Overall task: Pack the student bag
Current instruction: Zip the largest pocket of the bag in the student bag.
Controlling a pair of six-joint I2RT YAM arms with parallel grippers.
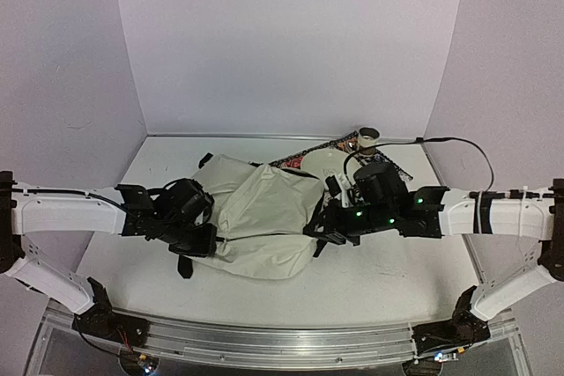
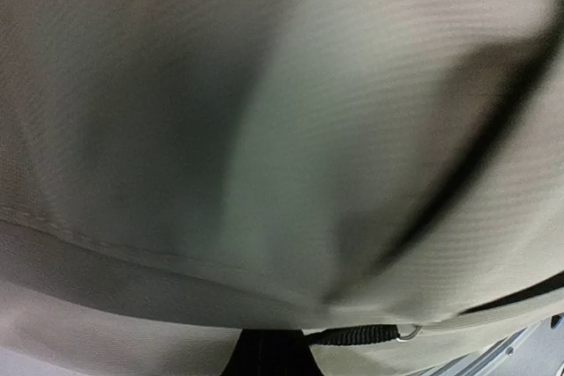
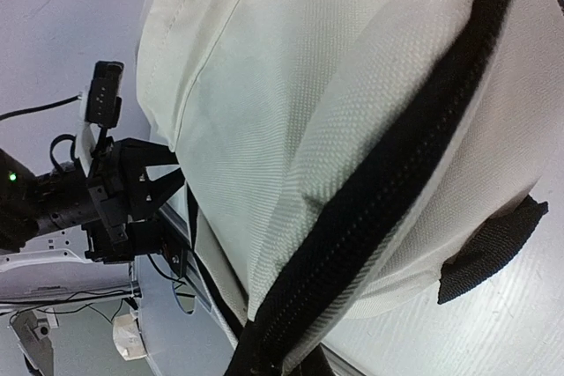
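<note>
Bag (image 1: 264,213) lies mid-table between both arms. Left gripper (image 1: 201,239) is at its left edge, jaws pressed together; whether it holds fabric is unclear. Right gripper (image 1: 328,228) is at the right edge by the zipper (image 3: 388,191), jaws closed, hold unclear. Patterned placemat (image 1: 304,160) and tape roll (image 1: 367,136) sit behind the bag.

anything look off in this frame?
Nothing spilled or damaged. The student bag lies slumped flat, its fabric filling the left wrist view almost entirely. A patterned flat item pokes out from behind the bag's far edge, partly hidden; whether the bag rests on it, I cannot tell.
</note>
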